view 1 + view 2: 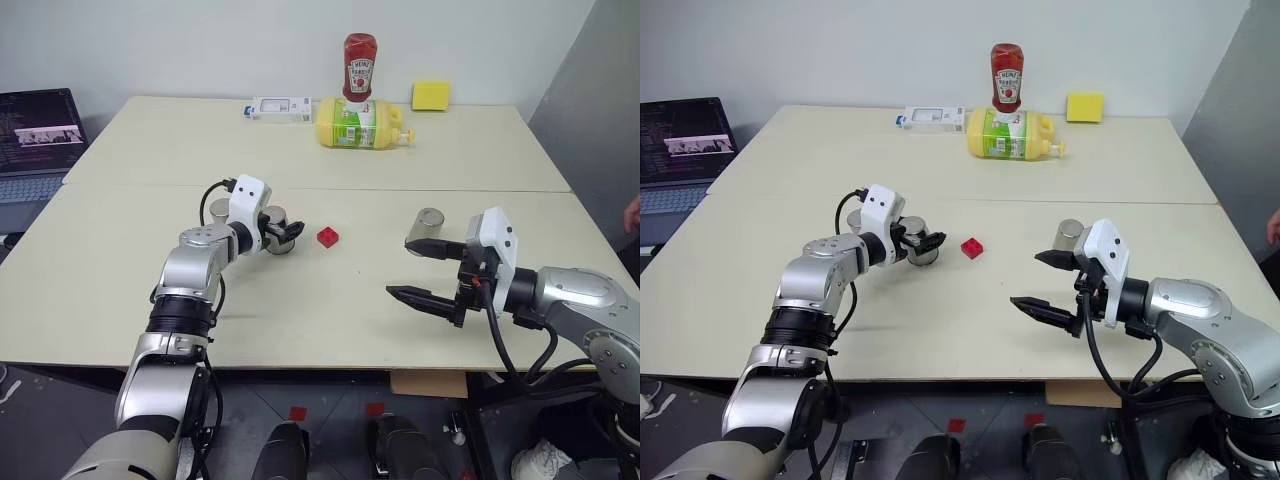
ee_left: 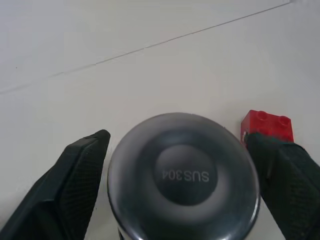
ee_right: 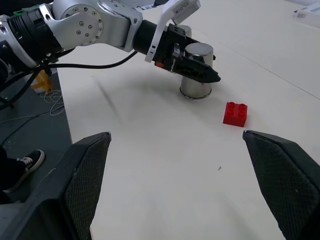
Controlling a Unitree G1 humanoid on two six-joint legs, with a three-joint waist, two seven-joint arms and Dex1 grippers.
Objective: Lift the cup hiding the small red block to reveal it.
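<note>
The small red block (image 1: 328,237) lies bare on the desk (image 1: 300,300), just beside the cup (image 1: 279,232), on its right. This cup stands upside down between the two fingers of the left claw (image 1: 284,233). The fingers stand wide on both sides of it and I see a thin gap on each side, so they hold nothing. In the left wrist view one finger (image 2: 285,175) covers the lower part of the block. A second cup (image 1: 219,210) is just to the left of the first one, half hidden by the left wrist. A third cup (image 1: 427,230) stands well to the right of the block, partly behind the right claw (image 1: 425,272), which is open wide and empty above the desk. Far behind the block are a ketchup bottle (image 1: 359,67), a yellow bottle (image 1: 360,123) on its side, a white box (image 1: 280,108) and a yellow sponge (image 1: 431,95).
</note>
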